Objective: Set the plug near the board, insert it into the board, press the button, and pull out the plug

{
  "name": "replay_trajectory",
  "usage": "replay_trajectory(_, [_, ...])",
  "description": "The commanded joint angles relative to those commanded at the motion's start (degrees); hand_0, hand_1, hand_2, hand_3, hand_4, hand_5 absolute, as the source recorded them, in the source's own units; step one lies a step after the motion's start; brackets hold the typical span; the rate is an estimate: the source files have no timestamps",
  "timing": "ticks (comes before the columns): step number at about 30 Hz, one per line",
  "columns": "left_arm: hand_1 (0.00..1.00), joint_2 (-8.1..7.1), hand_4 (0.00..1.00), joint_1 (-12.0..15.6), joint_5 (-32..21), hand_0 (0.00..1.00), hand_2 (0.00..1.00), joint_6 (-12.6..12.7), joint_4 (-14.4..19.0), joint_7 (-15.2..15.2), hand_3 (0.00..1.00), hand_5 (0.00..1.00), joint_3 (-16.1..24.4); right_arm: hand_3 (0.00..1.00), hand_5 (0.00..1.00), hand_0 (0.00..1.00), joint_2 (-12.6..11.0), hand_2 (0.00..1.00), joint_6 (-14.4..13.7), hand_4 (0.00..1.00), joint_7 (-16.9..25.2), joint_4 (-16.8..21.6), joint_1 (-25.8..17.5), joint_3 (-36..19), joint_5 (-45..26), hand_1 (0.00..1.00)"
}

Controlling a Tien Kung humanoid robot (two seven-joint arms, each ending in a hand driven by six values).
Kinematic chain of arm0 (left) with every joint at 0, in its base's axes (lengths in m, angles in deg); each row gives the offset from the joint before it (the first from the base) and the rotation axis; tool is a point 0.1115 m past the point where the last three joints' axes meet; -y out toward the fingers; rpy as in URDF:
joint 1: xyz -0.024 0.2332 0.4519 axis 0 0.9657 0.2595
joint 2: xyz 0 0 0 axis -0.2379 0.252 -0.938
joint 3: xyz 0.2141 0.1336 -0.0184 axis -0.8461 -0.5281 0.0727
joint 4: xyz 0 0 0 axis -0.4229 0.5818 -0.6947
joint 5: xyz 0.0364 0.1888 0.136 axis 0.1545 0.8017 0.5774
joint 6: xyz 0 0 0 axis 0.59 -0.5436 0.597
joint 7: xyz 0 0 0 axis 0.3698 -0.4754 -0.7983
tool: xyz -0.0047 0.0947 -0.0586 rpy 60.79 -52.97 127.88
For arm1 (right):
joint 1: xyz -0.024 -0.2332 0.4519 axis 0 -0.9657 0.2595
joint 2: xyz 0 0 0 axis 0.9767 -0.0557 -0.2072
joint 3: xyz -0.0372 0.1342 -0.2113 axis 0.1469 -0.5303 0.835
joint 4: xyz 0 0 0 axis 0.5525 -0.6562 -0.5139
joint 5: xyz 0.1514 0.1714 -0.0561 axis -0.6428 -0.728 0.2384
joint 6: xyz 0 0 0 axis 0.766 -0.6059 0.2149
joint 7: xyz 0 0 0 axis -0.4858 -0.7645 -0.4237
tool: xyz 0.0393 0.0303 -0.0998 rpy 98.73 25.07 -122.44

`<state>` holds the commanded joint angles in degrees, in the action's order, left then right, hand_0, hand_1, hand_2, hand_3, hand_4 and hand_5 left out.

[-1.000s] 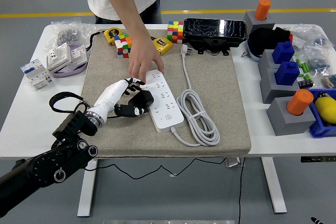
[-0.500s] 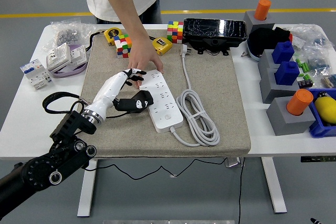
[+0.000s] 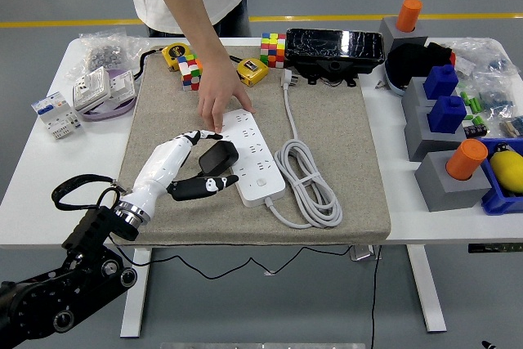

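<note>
left hand [image 3: 189, 167] pinches the black plug [image 3: 218, 156] between its fingers and thumb, just beside the white board's [image 3: 256, 155] left edge on the grey mat [image 3: 343, 145]. person's hand [image 3: 221, 97] presses on the board's far end, holding it down.

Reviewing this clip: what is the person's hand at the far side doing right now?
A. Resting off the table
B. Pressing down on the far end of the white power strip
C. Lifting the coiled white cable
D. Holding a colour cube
B: the person's hand lies on the far end of the white power strip, while the robot's left hand holds the black plug beside the strip's left edge.
</note>
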<state>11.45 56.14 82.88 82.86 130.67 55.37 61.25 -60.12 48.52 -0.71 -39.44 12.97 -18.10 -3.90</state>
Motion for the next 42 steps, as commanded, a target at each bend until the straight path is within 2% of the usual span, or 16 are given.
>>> replay_trajectory(14, [0.864,0.87,0.885,-1.6,-0.1,0.791,0.831,-1.3,-0.2,-0.5,0.788,0.554,-1.8,0.56,0.42,0.542,0.0,0.66,0.0,0.898,0.0,-0.1,0.0,0.0,-0.1,0.644])
replay_trajectory(31, [0.843,2.94,0.876,-6.3,0.0,0.781,0.815,-4.4,-1.9,-3.5,0.784,0.553,-5.2,0.56,0.421,0.542,0.0,0.66,0.0,0.899,0.0,0.0,0.1,0.0,-0.2,0.643])
replay_trajectory(42, [0.822,3.85,0.873,-7.3,0.2,0.771,0.799,-4.4,-1.8,-3.3,0.772,0.553,-6.1,0.56,0.42,0.542,0.0,0.659,0.0,0.898,0.0,0.0,0.0,0.1,-0.2,0.643])
